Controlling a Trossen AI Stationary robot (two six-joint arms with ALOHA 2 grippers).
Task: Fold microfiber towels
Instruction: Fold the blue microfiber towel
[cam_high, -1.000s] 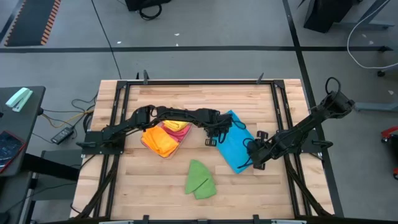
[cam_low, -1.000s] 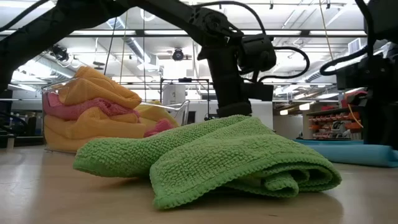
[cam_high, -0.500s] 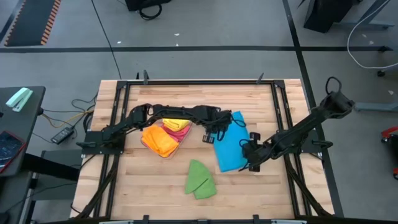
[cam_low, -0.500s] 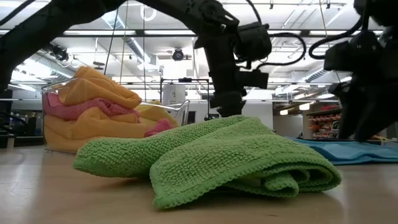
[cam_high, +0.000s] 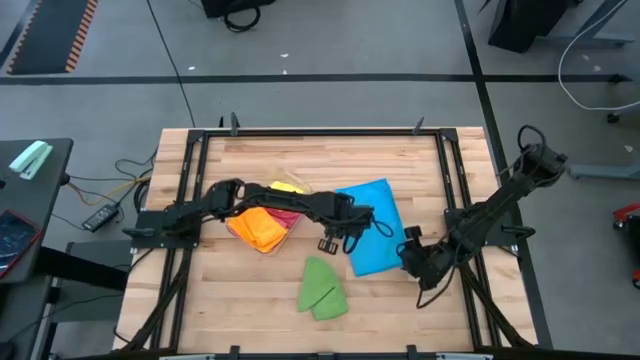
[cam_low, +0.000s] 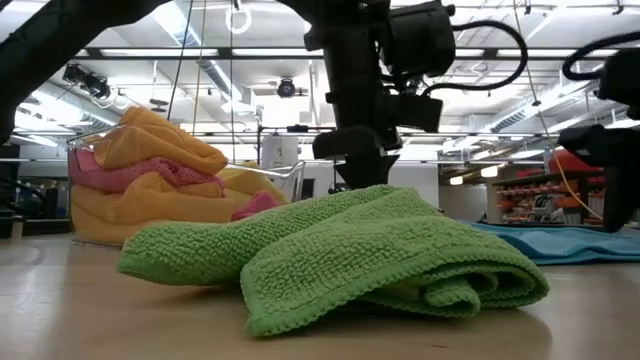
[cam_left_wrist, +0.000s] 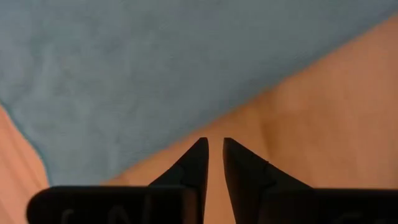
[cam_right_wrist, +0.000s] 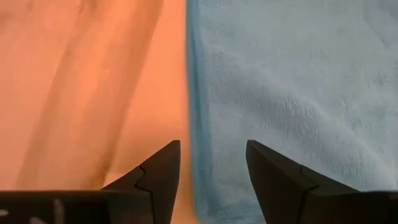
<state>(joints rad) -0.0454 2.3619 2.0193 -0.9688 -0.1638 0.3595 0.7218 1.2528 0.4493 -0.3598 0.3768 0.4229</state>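
bright even overhead light, blurred wrist views

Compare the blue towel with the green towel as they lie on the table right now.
The blue towel lies folded in half in a flat rectangle; the green towel is folded over on itself into a thicker, uneven bundle. The blue one covers more of the wooden table than the green one. The blue towel has both arms beside it; the green towel lies apart from both, nearer the table's front edge. Both are soft cloths outside the clear tub.
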